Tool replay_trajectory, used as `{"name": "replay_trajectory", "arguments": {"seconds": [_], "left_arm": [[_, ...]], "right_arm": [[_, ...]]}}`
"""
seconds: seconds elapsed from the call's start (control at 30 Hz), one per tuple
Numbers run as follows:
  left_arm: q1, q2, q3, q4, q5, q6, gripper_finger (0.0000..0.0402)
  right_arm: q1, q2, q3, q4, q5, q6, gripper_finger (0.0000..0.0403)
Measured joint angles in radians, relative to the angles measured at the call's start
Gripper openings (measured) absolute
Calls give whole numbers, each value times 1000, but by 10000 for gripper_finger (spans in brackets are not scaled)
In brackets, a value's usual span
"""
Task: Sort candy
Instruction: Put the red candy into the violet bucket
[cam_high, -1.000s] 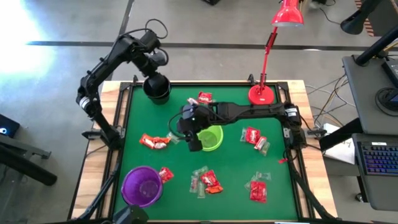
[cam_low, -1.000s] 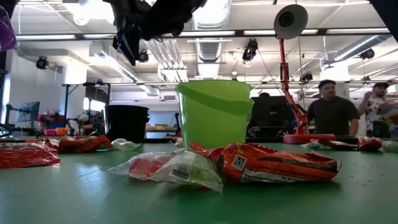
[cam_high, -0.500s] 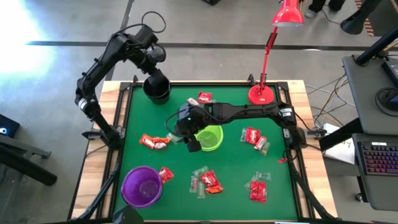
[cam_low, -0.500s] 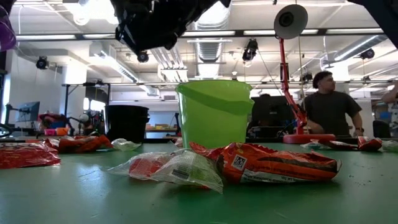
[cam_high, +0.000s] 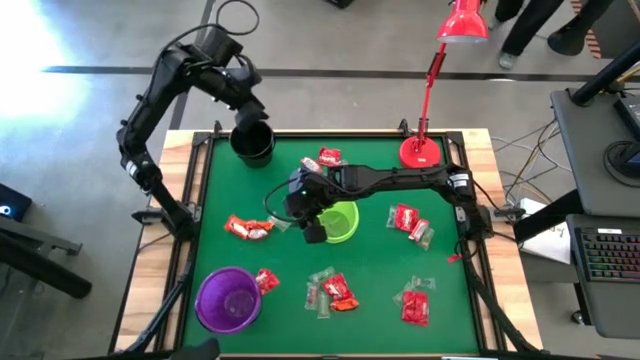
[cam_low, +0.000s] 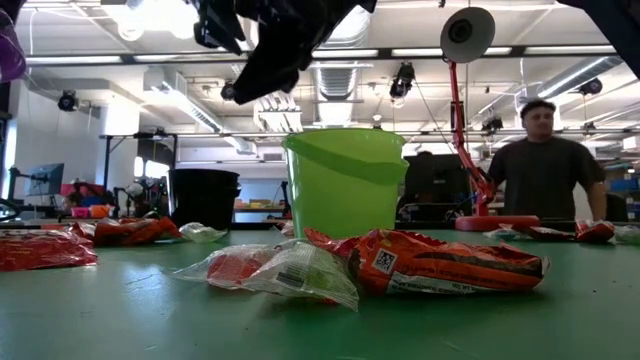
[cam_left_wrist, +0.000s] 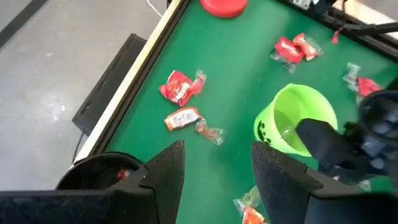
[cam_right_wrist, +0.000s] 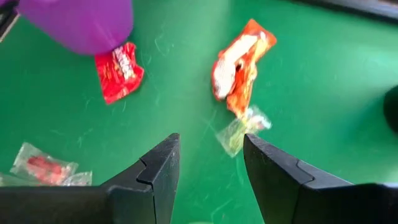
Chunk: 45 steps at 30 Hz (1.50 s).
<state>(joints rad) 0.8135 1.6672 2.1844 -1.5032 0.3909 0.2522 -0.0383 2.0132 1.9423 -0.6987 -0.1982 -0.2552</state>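
Note:
Wrapped candy lies scattered on the green table: a red-orange piece (cam_high: 248, 228) with a clear one (cam_right_wrist: 239, 130) beside it, red ones (cam_high: 328, 157) (cam_high: 408, 220) and several near the front edge (cam_high: 335, 290). My left gripper (cam_high: 250, 100) hangs open, high over the black cup (cam_high: 253, 143), which has something red (cam_left_wrist: 124, 174) inside. My right gripper (cam_high: 311, 229) is open above the table just left of the green cup (cam_high: 340, 222), with table and part of a clear wrapper between its fingers (cam_right_wrist: 155, 168). The purple cup (cam_high: 229, 298) stands at the near left.
A red desk lamp stands on its base (cam_high: 420, 152) at the table's far right corner. A raised black rim (cam_high: 190, 190) runs round the table. Beyond the table, a person (cam_low: 545, 170) stands in the room.
My left gripper has risen away from the black cup, going up and toward the far left, and has tipped less steeply downward; it stays open. The candy and cups lie where they were.

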Motion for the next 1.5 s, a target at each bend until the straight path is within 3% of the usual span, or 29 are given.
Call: {"name": "replay_trajectory", "arguments": {"seconds": [0.13, 0.3, 0.5, 0.63, 0.8, 0.97, 1.23, 1.5], "left_arm": [[-2, 0, 17, 10, 78, -22, 167], [-3, 0, 28, 20, 80, -34, 167], [-3, 1, 4, 16, -50, -58, 167], [-7, 8, -26, -63, -44, -53, 167], [-88, -11, -106, -65, -29, -45, 162], [-183, -35, -198, -67, -106, -22, 156], [-275, -133, -370, -68, -115, -76, 152], [-421, -234, -513, -68, -113, -228, 152]], "right_arm": [[0, 0, 0, -22, 0, 2, 169], [0, 0, 0, -24, 0, 2, 169], [0, 0, 0, -32, 0, 15, 169], [-1, 0, 0, -41, 0, 20, 169], [-6, -1, 0, -49, 44, 21, 169], [-19, -5, 1, -119, 178, 23, 169], [-55, -11, 1, -301, 184, 122, 169], [-69, -35, 1, -320, 183, 141, 169]]}}
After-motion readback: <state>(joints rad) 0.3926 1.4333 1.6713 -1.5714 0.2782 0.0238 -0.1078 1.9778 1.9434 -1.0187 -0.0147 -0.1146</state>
